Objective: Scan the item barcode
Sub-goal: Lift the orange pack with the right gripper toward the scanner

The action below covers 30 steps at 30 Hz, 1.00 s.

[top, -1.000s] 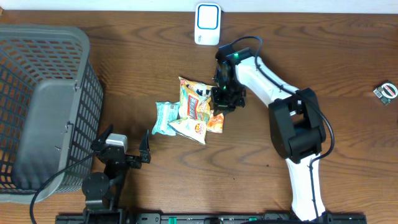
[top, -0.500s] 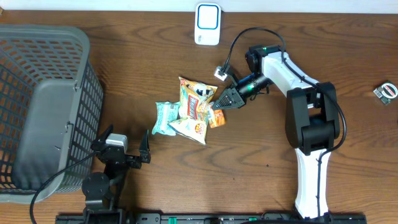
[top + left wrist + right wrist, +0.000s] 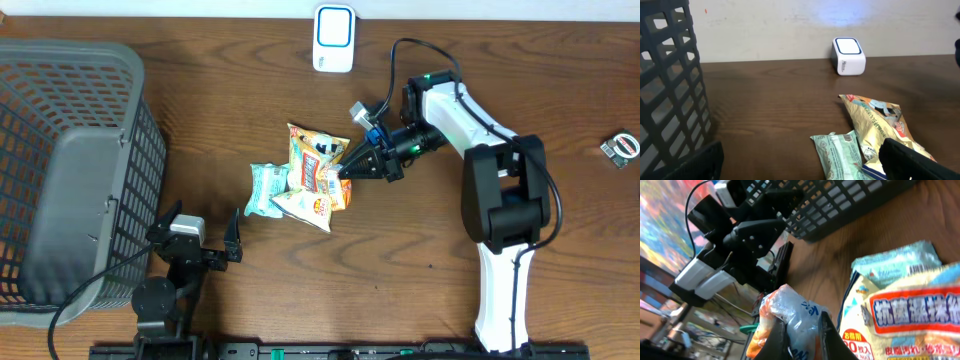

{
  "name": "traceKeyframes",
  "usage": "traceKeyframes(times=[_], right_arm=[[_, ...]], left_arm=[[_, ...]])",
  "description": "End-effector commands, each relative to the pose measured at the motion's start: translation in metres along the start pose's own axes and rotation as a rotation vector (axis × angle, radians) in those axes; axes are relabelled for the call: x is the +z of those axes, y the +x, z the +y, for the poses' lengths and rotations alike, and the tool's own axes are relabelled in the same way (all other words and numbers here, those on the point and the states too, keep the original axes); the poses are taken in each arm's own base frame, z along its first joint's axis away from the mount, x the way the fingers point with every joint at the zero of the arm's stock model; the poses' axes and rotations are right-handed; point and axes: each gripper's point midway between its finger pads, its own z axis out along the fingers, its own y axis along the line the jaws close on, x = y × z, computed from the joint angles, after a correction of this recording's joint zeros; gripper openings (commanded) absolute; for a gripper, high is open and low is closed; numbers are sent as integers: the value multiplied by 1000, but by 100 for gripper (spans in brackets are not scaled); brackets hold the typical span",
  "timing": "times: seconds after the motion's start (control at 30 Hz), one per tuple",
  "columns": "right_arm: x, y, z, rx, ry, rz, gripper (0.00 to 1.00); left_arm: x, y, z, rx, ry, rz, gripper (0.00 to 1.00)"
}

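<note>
Right gripper (image 3: 347, 172) is pinched shut on a small orange-and-clear packet (image 3: 788, 306) at the right edge of the snack pile, mid-table. A yellow bag (image 3: 315, 165) and a pale green packet (image 3: 266, 189) lie touching, just beside it. Left gripper (image 3: 200, 230) is spread wide and empty, next to the grey basket (image 3: 135, 80). The white scanner (image 3: 333, 38) stands at the far table edge, well apart from the pile.

You had a dark brown table (image 3: 400, 290) with streaky wood grain. Your basket (image 3: 130, 75) was grey, its walls a grid of square holes. The scanner (image 3: 333, 38) was white with a blue ring. The yellow bag (image 3: 315, 165) carried a red band with white lettering. The pale green packet (image 3: 266, 190) lay plainer. The orange packet (image 3: 343, 192) showed 1 clear patch printed blue. The right arm (image 3: 450, 110) was white and black.
</note>
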Motion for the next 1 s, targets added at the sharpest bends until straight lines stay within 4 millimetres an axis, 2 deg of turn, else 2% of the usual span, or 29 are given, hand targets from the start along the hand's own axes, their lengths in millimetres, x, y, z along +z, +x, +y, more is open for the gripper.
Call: traceKeyframes(times=[0.0,0.2,0.33,0.43,0.6,0.8,0.9,0.97], right_arm=[[2,-19,24,-126,5,3,1],[11,-24,50,-80,0,70,1],[21,-25,88,-108,-19,86,1],[28,-17,119,-162,-43,78,1],[30,-5,160,-121,-77,-102,1],[31,3,165,10,-90,-135,1],[31,8,164,-38,-83,-106,1],[32,19,162,-107,-75,-42,1]], left_arm=[[1,16,1,-15,0,46,98],[1,16,1,-15,0,46,98],[1,16,1,-15,0,46,98],[1,16,1,-15,0,46,98],[1,16,1,-15,0,46,98],[1,16,1,-15,0,46,98],[1,16,1,-15,0,46,98],[1,16,1,-15,0,46,98]])
